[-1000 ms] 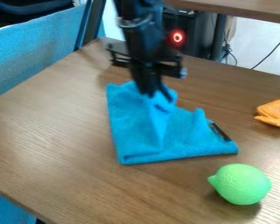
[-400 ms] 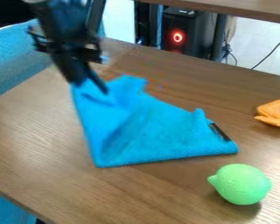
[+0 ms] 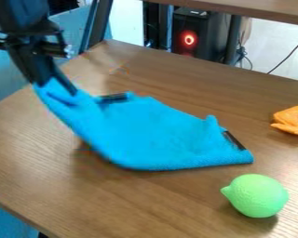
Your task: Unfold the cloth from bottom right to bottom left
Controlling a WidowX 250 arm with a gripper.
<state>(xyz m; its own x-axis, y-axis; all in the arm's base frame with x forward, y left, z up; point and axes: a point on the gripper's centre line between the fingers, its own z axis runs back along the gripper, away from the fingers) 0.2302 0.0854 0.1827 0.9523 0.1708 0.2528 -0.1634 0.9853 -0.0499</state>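
Plainly, my fingers (image 3: pixel 62 80) pinch the lifted end of the cloth (image 3: pixel 152 135) near the left edge of the surface (image 3: pixel 45 158), the rest lying off toward front right

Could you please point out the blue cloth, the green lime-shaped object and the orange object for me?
Blue cloth (image 3: pixel 158 135): camera view, middle of its spread part.
Green lime-shaped object (image 3: pixel 258 195): camera view, middle of its rounded body.
Orange object (image 3: pixel 293 120): camera view, middle of its surface.

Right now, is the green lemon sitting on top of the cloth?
No, the lemon sits on the bare table, below the cloth's right corner.
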